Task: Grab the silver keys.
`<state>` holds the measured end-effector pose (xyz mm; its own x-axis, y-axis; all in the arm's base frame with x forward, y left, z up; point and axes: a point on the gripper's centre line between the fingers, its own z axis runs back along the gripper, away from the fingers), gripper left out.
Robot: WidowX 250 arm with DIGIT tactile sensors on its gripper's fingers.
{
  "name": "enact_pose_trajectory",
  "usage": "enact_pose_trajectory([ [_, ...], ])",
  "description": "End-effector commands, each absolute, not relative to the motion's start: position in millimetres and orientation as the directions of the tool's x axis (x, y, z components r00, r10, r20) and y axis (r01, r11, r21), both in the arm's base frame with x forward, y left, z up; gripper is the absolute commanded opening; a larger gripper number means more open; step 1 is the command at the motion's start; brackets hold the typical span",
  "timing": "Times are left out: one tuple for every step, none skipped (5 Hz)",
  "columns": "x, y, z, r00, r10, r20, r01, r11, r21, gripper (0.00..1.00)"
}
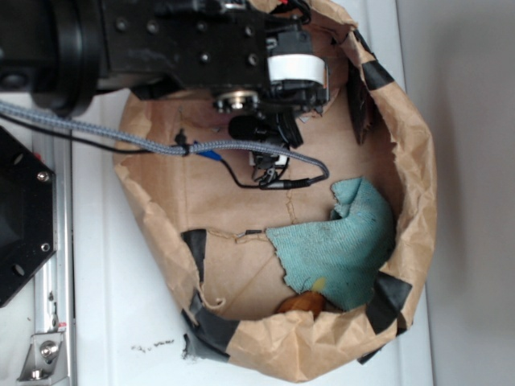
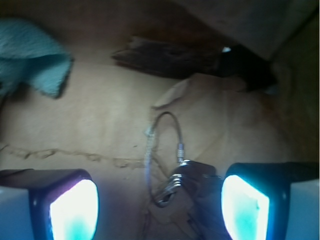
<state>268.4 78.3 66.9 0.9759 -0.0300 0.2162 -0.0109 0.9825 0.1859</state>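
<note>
No brand, label or legible writing shows on anything in either view.

In the exterior view, a black mount (image 1: 20, 217) sits at the far left on the white bench (image 1: 121, 322), with a metal bracket (image 1: 44, 354) below it. The robot arm (image 1: 161, 40) reaches in from the upper left, trailing a braided grey cable (image 1: 96, 133) over the rim of a brown paper bag (image 1: 418, 161) that has been rolled down into a shallow basin and patched with black tape (image 1: 209, 330). Inside the bag, the end effector (image 1: 269, 161) hangs over the paper floor near the upper middle. To its right and lower lies a crumpled teal cloth (image 1: 338, 241), and an orange-brown object (image 1: 302, 304), mostly hidden, peeks out from under the cloth's lower edge.

In the wrist view, the teal cloth (image 2: 30, 60) is at upper left. The end effector (image 2: 160, 205) is spread wide, holding nothing; its two fingertips (image 2: 75, 210) glow pale blue at the bottom corners. The silver keys (image 2: 182, 185) lie on the paper between them, closer to the right fingertip, with the thin wire ring (image 2: 162, 145) looping upward from the bunch. Whether the right fingertip touches them cannot be told. A dark torn strip (image 2: 165, 57) lies beyond, at the bag wall.
</note>
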Motion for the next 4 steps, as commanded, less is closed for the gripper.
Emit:
enact_pose_trajectory([
  [283.3, 64.7, 53.4, 0.961, -0.039, 0.274, -0.032, 0.968, 0.250, 1.00],
  [295.5, 61.0, 50.9, 0.959, -0.001, 0.283, -0.073, 0.965, 0.252, 1.00],
  [296.4, 62.3, 50.4, 0.962, 0.027, 0.270, -0.094, 0.966, 0.240, 0.00],
  [292.3, 63.4, 53.1, 0.962, 0.026, 0.273, -0.093, 0.968, 0.235, 0.00],
])
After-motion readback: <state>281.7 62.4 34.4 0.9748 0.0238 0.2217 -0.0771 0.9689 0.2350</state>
